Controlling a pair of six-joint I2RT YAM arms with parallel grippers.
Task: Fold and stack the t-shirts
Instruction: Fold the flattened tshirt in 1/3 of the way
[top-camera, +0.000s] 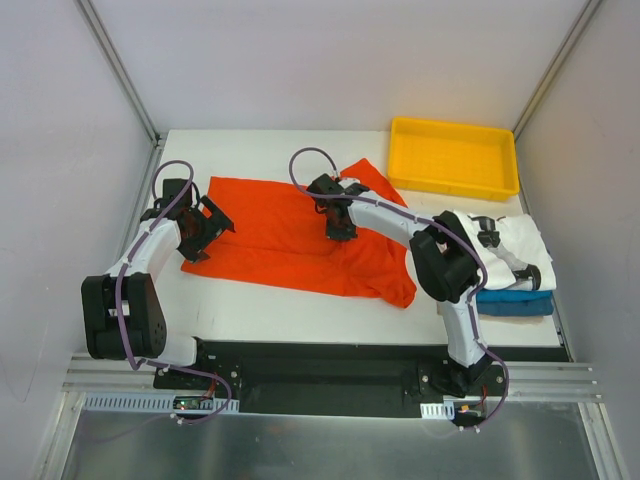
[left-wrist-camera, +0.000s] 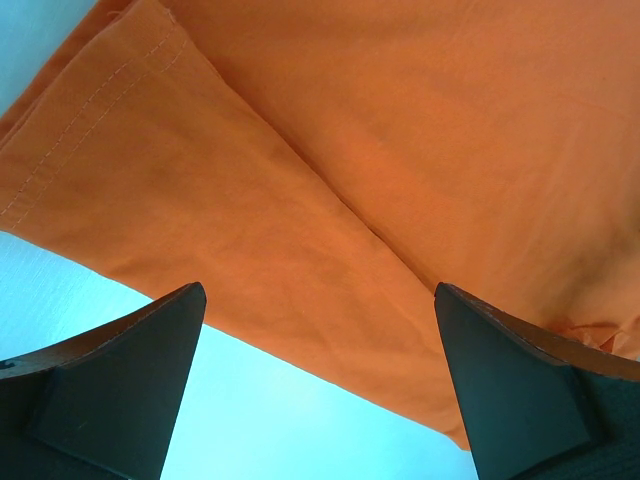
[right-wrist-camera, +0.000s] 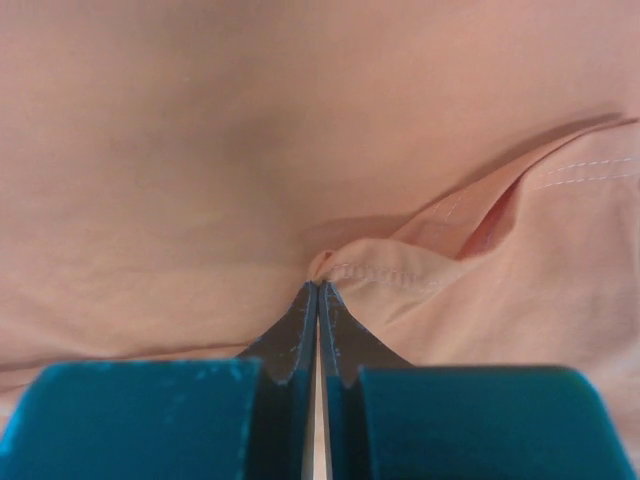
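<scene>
Orange-red cloth t-shirt (top-camera: 270, 240), judged light and limp, is spread on a white table (top-camera: 300, 315). Its stitched hem (right-wrist-camera: 375, 272) is pinched by the clenched right gripper (right-wrist-camera: 318, 285); the left gripper (left-wrist-camera: 320, 295) is held open above its left edge.

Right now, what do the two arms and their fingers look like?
The left arm and right arm have white links, black joints and a purple cable looped along each. The left fingers are dark tapered wedges; the right fingers taper likewise from teal-looking blocks.
</scene>
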